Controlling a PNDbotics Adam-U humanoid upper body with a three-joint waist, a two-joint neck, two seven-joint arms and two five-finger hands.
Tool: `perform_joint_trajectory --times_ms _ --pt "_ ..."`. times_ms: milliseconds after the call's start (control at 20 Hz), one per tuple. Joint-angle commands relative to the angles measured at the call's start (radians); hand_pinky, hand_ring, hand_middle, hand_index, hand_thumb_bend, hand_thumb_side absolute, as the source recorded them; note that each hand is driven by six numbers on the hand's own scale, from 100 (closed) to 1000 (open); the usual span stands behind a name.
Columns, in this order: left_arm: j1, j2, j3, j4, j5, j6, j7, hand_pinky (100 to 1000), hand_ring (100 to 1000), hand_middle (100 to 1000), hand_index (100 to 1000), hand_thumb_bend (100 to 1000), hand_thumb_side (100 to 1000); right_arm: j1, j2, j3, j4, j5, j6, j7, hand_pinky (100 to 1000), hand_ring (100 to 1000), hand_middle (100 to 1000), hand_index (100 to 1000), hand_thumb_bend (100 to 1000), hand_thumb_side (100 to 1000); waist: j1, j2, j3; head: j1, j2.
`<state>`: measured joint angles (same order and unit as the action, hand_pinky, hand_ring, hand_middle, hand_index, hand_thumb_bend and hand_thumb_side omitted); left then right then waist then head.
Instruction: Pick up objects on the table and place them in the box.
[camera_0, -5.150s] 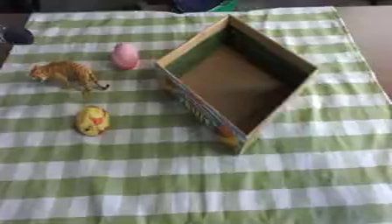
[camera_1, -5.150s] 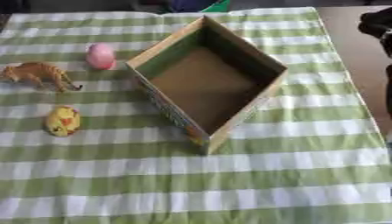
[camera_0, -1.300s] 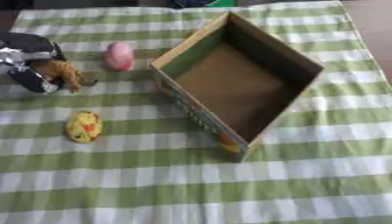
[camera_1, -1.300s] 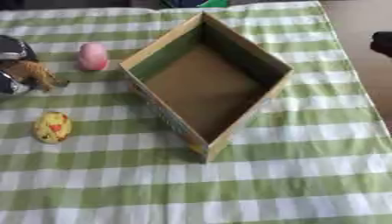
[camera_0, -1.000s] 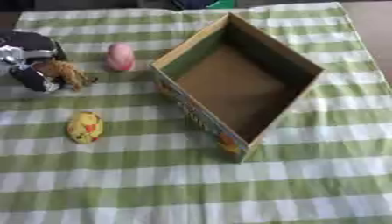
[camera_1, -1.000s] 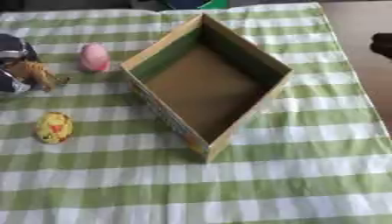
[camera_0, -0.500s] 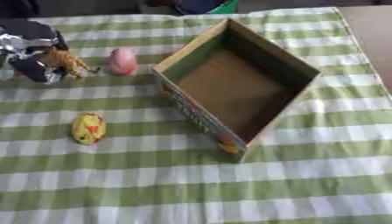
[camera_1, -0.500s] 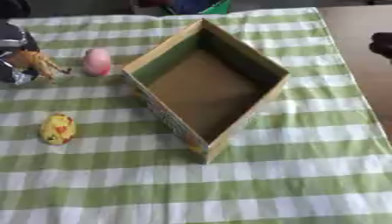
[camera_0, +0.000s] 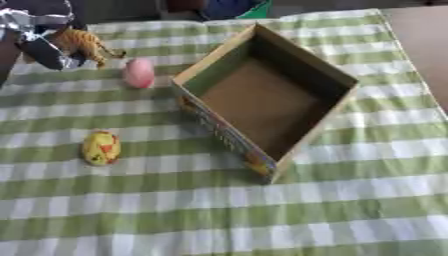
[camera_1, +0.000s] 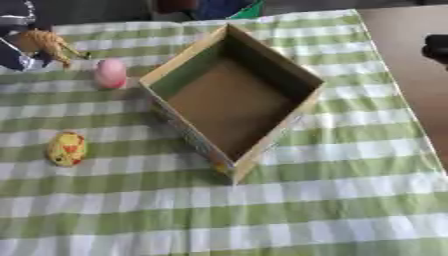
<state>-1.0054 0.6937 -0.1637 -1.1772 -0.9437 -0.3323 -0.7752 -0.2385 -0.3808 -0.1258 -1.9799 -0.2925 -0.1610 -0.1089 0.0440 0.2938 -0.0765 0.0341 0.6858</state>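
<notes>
- The left hand (camera_0: 39, 35) is up in the far left corner, black and silver, and its fingers (camera_0: 44, 52) are curled round the orange tiger figure (camera_0: 83, 42).
- The tiger sits in that grasp with its legs pointing down and its striped body sticking out to the right of the fingers; whether its feet touch the cloth cannot be told.
- Just right of the fingers and a little nearer the camera lies the pink egg (camera_0: 138, 73), on the green-and-white checked cloth (camera_0: 219, 215) that covers the worktop, apart from the tiger.
- Further right of the fingers stands the cardboard box (camera_0: 302, 67), open at the top and turned at an angle, one corner pointing toward the camera, nothing visible inside but its brown floor.
- The pink egg is near the box's left wall without touching it.
- Well below the fingers, nearer the camera, the yellow toy with red marks (camera_0: 101, 147) lies on the cloth, to the left of the box and apart from it.
- All three toys are outside the box.
- The right hand (camera_1: 436, 49) shows only as a dark shape at the right edge of the right eye view, over the bare brown worktop (camera_1: 407, 70) beyond the cloth, far from the left fingers.
- Open or closed, its fingers cannot be told.
</notes>
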Motion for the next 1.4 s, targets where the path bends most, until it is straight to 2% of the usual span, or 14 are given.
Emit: perform_joint_trajectory --times_ms 50,300,600,900,1150,1400 --pt "-0.056 -0.01 -0.006 -0.052 0.024 -0.045 -0.018 270 537 528 585 100 261 -0.013 -0.007 0.0 -0.02 -0.009 0.004 0.004 756 713 547 786 100 1000 0.001 -0.033 -0.016 0.008 0.007" --pt "-0.124 -0.105 -0.021 -0.116 0.08 -0.043 -0.024 265 532 520 577 100 267 -0.021 -0.003 0.0 -0.02 -0.013 0.004 0.006 756 714 548 786 100 1000 0.003 -0.035 -0.029 0.007 0.002" --pt "-0.138 -0.154 -0.04 -0.172 0.095 -0.007 0.047 255 525 503 565 100 272 -0.037 0.005 0.009 -0.02 -0.023 0.007 0.014 757 715 548 786 100 1000 0.007 -0.028 -0.049 0.019 -0.011" --pt "-0.163 -0.211 -0.058 -0.169 0.085 0.023 0.125 258 525 498 561 100 273 -0.048 0.008 0.013 -0.02 -0.03 0.009 0.022 757 715 548 786 100 1000 0.012 -0.019 -0.068 0.031 -0.017" --pt "-0.182 -0.265 -0.074 -0.158 0.073 0.027 0.187 261 528 497 559 100 273 -0.061 0.015 0.016 -0.02 -0.036 0.008 0.026 757 715 549 786 100 1000 0.012 -0.01 -0.088 0.047 -0.019" --pt "-0.181 -0.315 -0.089 -0.131 0.011 0.019 0.232 263 531 498 560 100 272 -0.071 0.024 0.017 -0.02 -0.042 0.008 0.028 757 715 550 786 100 1000 0.011 -0.002 -0.105 0.061 -0.026"
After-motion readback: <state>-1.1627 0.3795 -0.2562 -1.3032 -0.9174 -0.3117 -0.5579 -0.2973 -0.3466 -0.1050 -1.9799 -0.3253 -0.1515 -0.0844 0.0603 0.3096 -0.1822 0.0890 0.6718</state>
